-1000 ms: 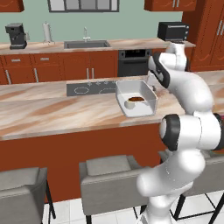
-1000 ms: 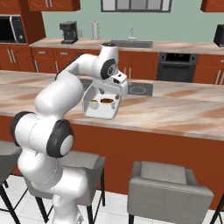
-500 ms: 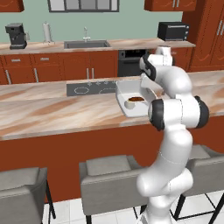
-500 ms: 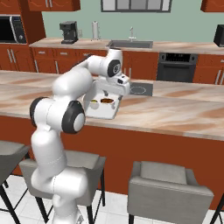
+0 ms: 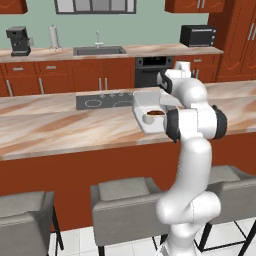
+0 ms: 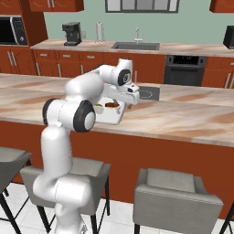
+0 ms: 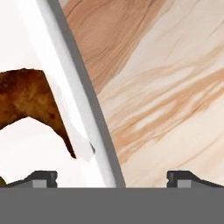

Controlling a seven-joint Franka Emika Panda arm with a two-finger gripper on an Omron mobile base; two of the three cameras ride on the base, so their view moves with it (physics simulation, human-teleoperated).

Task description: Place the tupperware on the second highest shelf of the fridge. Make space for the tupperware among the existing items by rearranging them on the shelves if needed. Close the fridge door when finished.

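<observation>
A white tupperware (image 5: 150,116) holding brown food (image 5: 156,113) is seen at right of centre in the left base view, resting on the marbled worktop (image 5: 65,127) just in front of the dark cooktop (image 5: 102,100). In the right base view the same container (image 6: 111,113) is found slightly left of centre, largely covered by the white arm, with the brown food (image 6: 111,104) showing at its inner edge and the cooktop (image 6: 149,93) lying beyond it toward the upper right. The claw (image 6: 129,98) is held low over the right rim of the container in that view; in the left base view it is hidden behind the arm's own links. In the hand view the claw (image 7: 112,177) is shown spread wide, its two dark fingertips (image 7: 41,178) standing well apart at the bottom of the frame, one on either side of the container's white wall (image 7: 72,100), which runs diagonally from the upper left to the bottom centre. The wall lies between the fingertips but is not pinched. Brown food (image 7: 30,103) is visible at the left of that wall, and bare worktop (image 7: 166,83) at the right. Grey stools (image 5: 125,202) are ranged along the lower part of the left base view, and a sink (image 5: 99,50) and a coffee machine (image 5: 19,41) along the rear counter at the top.
</observation>
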